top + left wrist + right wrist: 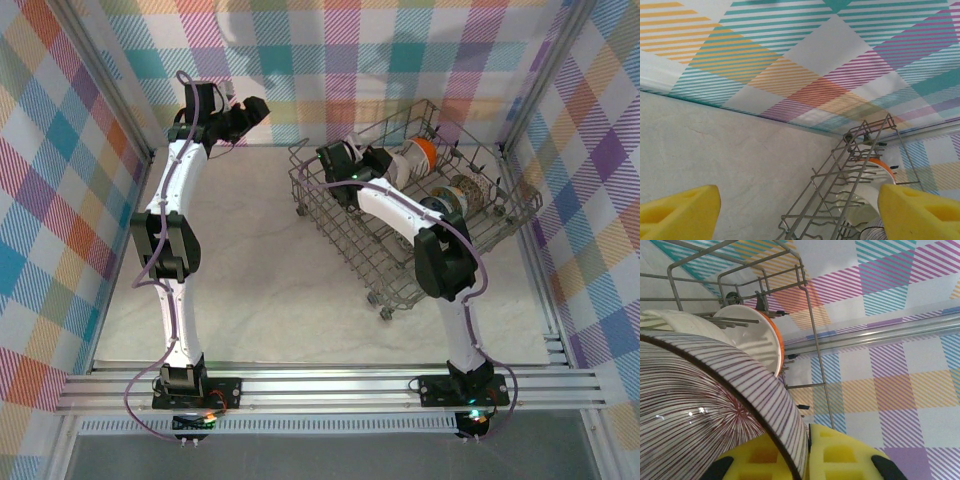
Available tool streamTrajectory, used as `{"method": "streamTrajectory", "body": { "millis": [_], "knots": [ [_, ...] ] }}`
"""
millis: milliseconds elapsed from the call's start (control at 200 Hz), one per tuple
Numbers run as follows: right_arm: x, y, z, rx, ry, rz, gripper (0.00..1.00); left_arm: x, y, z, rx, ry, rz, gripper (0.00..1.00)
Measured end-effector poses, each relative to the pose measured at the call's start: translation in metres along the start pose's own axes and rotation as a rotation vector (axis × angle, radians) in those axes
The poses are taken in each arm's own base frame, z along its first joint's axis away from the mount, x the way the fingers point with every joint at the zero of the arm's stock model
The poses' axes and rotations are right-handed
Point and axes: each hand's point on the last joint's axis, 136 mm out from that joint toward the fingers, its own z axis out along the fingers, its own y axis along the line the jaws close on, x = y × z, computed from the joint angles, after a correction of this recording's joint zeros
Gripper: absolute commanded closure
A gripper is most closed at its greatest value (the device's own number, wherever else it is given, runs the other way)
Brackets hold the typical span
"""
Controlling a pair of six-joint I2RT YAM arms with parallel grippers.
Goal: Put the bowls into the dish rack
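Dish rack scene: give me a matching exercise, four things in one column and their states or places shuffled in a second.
Things:
1. left claw
2. right claw
3. orange bowl
4. dish rack

States or places:
A. standing on the table
B. shut on the striped bowl
C. open, empty
D. on edge inside the rack

Pairs: 1-C, 2-B, 3-D, 4-A

Striped bowl [705, 405] tilted, bowls [425, 155] seemingly in rack [325, 205]

Left arm [168, 215] and right arm [395, 205]: white link shells, black joint housings, purple cables running alongside. Claw pads [682, 212]: yellow foam, both units.
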Motion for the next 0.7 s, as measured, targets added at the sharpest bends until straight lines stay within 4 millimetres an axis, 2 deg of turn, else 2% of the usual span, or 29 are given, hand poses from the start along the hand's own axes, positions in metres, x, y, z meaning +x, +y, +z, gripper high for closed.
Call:
{"method": "streamTrajectory", "body": {
  "millis": [700],
  "knots": [
    [-0.0081, 0.0038, -0.0038, -0.014, -0.003, -0.016, 1.00, 0.0000, -0.0001, 0.0000, 0.000, 0.000, 0.000, 0.18]
  ]
}}
